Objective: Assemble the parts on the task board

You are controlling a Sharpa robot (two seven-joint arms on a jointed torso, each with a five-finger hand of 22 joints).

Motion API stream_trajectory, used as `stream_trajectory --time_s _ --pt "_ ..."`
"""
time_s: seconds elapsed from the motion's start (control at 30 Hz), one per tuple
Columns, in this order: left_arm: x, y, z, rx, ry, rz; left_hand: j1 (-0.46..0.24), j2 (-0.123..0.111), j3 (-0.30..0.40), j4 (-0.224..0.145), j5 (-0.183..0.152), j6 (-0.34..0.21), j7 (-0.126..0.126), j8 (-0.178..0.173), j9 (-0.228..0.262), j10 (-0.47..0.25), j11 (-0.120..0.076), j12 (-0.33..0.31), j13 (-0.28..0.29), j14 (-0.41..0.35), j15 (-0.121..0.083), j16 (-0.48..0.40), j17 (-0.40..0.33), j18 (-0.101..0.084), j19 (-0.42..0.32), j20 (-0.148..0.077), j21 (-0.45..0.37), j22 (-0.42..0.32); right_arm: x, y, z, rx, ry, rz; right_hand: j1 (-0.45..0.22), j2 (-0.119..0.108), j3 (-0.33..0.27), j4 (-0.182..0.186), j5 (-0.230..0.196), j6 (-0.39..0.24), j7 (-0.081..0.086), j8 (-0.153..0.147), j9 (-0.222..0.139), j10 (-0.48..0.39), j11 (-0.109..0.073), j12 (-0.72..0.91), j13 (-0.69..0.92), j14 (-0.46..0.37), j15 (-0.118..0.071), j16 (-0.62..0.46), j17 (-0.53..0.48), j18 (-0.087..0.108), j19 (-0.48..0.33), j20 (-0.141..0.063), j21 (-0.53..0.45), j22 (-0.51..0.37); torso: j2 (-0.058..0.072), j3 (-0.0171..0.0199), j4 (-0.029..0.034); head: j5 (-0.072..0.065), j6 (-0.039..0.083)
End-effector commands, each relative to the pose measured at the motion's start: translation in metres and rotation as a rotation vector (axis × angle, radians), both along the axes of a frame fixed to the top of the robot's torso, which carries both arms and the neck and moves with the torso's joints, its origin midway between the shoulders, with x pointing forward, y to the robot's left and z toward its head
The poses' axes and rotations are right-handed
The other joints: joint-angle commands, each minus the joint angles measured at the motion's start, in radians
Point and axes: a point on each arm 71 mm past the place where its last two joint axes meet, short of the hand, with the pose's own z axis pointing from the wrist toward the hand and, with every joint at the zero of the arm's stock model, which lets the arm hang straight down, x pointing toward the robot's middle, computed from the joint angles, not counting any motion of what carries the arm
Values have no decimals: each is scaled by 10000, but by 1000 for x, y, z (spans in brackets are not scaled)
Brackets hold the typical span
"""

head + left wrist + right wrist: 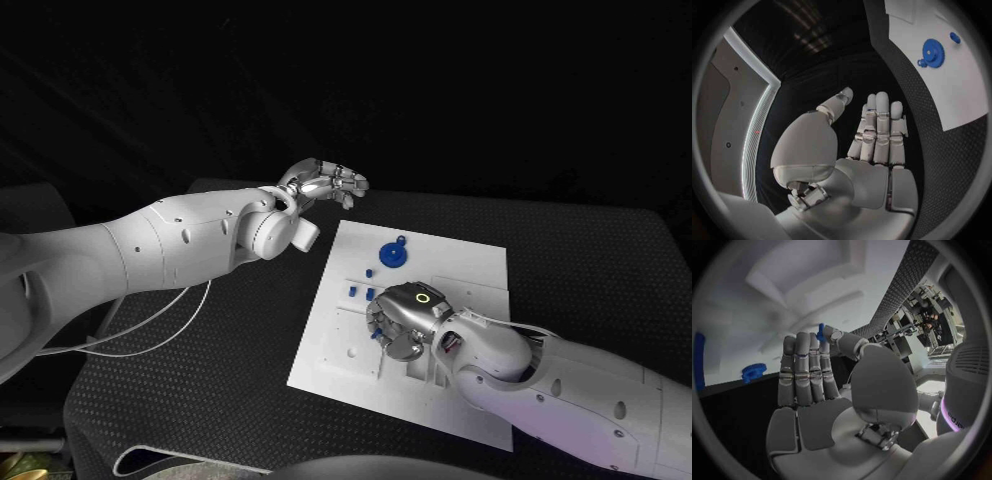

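Note:
The white task board (464,268) lies in the middle of the table. A blue gear (392,255) with a small blue knob beside it stands near the board's far edge; the left wrist view shows the gear (932,50) too, as does the right wrist view (753,371). Three small blue pieces (359,292) stand in the board left of my right hand (407,315). That hand hovers low over the board's middle and pinches a small blue part (821,332) between thumb and fingertip. My left hand (326,185) is raised beyond the board's far left corner, fingers partly curled, holding nothing.
The black table (216,380) surrounds the board. A white cable (159,335) loops over the table on the left, under my left arm. Another blue piece (698,360) shows on the board in the right wrist view.

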Motion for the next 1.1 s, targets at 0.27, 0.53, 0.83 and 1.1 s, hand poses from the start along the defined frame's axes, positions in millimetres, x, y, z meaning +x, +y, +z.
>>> stream_trajectory --time_s 0.27,0.53,0.83,1.1 --pt "0 -4 1 -76 -17 -193 -99 -12 7 28 56 -82 -17 12 14 -61 -22 5 -12 71 6 -40 21 189 82 -71 -57 20 0 4 -5 -420 99 67 -7 88 -11 -35 20 9 23 -49 24 27 17 23 35 10 -67 15 19 139 74 18 51 193 5 -3 15 6 -21" --pt "0 -4 1 -74 -2 -206 -103 -11 7 35 54 -85 -16 13 14 -63 -21 4 -13 70 8 -48 27 188 82 -70 -62 25 -1 6 -8 -619 187 142 -14 96 -12 -40 20 4 25 -55 30 21 19 19 43 6 -64 10 22 139 68 20 49 193 3 -9 20 11 -72" --pt "0 -6 1 -78 4 -233 -104 -10 8 41 55 -87 -15 14 15 -66 -20 4 -13 69 9 -56 33 187 81 -68 -68 29 -4 12 -9 -800 334 296 -26 105 -18 -50 20 -1 28 -63 40 13 23 13 54 1 -60 3 25 139 59 23 45 193 4 -19 12 12 -99" --pt "-1 -5 1 -78 6 -231 -105 -10 9 45 55 -90 -15 16 15 -67 -20 4 -13 69 10 -62 38 187 81 -68 -73 33 -5 10 -15 -1131 484 288 -46 131 -33 -73 20 -16 34 -78 53 -8 30 -1 71 -11 -51 -10 31 139 39 29 36 194 -4 -15 4 11 -126"
